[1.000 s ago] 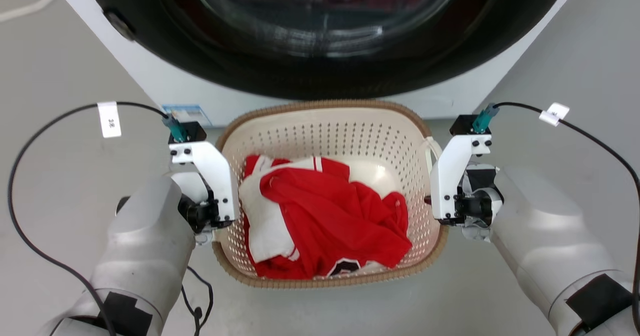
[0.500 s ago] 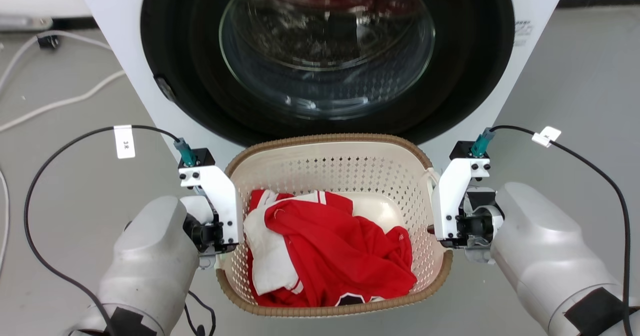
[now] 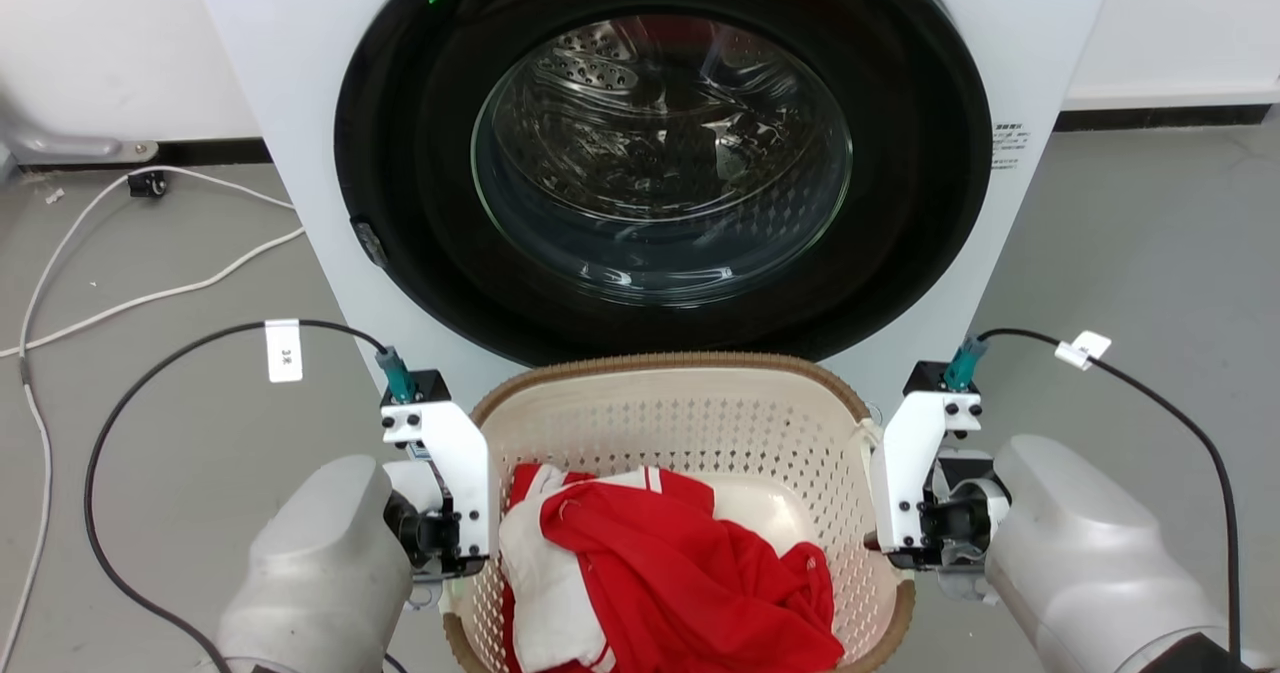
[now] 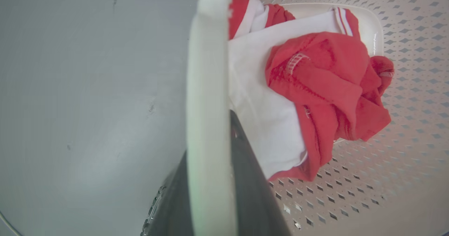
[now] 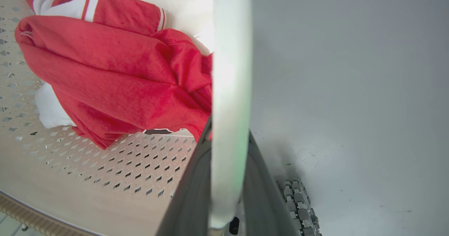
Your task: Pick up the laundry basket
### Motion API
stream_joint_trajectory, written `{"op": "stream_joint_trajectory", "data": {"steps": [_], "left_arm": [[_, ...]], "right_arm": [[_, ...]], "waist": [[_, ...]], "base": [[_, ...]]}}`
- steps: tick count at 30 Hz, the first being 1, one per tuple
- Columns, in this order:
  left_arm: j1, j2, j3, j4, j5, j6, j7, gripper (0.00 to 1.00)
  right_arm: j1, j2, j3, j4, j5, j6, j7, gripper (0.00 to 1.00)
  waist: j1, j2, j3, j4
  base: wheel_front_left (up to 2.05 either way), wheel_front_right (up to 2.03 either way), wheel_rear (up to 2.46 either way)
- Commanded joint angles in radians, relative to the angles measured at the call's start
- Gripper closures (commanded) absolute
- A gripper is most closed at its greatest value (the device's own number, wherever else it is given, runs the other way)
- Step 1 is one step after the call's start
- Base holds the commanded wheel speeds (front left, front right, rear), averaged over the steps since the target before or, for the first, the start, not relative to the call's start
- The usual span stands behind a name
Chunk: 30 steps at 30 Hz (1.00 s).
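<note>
Basket (image 3: 680,423), loaded with red and white clothes (image 3: 680,583), is hanging between left gripper (image 4: 208,141) and right gripper (image 5: 229,134), each pinching a white handle (image 4: 207,53) tight between its fingers, apparently sharing the weight and keeping it level.

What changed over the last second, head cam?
The camera tilted up, so more of the washing machine shows. The laundry basket, held by the left gripper and right gripper, seems raised against its front. Unchanged: both grips at the basket's sides, and the red-and-white clothes inside.
</note>
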Motion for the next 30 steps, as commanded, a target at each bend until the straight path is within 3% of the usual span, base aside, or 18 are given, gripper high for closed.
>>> {"op": "stream_joint_trajectory", "data": {"steps": [1,30], "left_arm": [[0.007,-0.016,-0.005,-0.008,-0.007,-0.01,0.0,1.0],[0.045,-0.016,-0.066,-0.003,-0.07,-0.01,-0.013,1.0]], "right_arm": [[0.006,0.013,-0.005,-0.009,-0.002,0.013,0.001,1.0],[0.065,0.011,-0.097,-0.008,-0.089,0.012,0.01,1.0]], "waist": [[0.0002,0.0,-0.003,0.001],[0.0002,0.0,-0.001,-0.002]], "base": [[0.0,0.0,0.0],[0.0,0.0,0.0]]}}
